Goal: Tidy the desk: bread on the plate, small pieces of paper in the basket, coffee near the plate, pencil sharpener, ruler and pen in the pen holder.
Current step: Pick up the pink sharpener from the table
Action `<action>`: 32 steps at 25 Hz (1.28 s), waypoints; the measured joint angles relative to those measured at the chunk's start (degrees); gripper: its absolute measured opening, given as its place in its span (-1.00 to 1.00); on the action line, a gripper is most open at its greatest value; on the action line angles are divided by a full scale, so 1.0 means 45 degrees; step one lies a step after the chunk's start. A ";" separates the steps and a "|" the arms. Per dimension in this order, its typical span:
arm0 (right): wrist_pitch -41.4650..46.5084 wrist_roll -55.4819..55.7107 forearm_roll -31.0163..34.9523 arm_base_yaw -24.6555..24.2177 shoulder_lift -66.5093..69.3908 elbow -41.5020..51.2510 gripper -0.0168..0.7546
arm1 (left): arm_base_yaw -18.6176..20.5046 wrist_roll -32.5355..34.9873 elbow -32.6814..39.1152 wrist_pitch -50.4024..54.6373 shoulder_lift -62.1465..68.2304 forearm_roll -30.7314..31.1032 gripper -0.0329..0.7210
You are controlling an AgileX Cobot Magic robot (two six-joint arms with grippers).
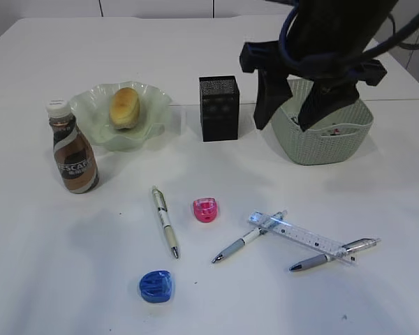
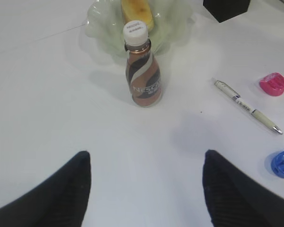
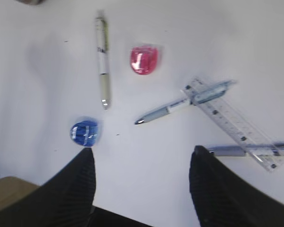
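1. Judging from how things lie, the bread already sits in the plate and the coffee stands upright just beside the plate's near-left edge, so those two steps look done.
2. The basket stands at the right rear of the desk, with the right arm's dark bulk hanging over it in the exterior view; a little something shows inside, too hidden to name, so whether the paper wads are in I cannot tell.
3. The pen holder stands between plate and basket and looks empty of stationery.
4. What remains lies in front: a pen alone at the left, the pink sharpener just beside it, the blue sharpener nearer the front edge, and the ruler lying across two more pens at the right.
5. The left gripper hovers wide open and empty above bare desk in front of the coffee.
6. The right gripper is likewise wide open and empty, looking down on the stationery.
7. The step in hand appears to be the stationery; the next move calls for lowering onto one piece, jaws straddling its narrow width, probably a free pen or sharpener before the stacked ruler.
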 joint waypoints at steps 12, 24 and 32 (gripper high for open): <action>-0.0074 0.1331 -0.1129 0.0524 0.2341 -0.1067 0.32 | 0.0000 -0.0572 0.0000 0.1117 0.0000 0.0546 0.47; -0.0131 0.1692 -0.1058 0.1033 0.3465 -0.1289 0.32 | 0.0000 -0.3727 0.0000 0.2855 0.0430 0.2693 0.47; -0.0407 0.1864 -0.0991 0.1033 0.4552 -0.1914 0.21 | 0.0000 -0.3777 0.0000 0.3477 0.1031 0.2670 0.47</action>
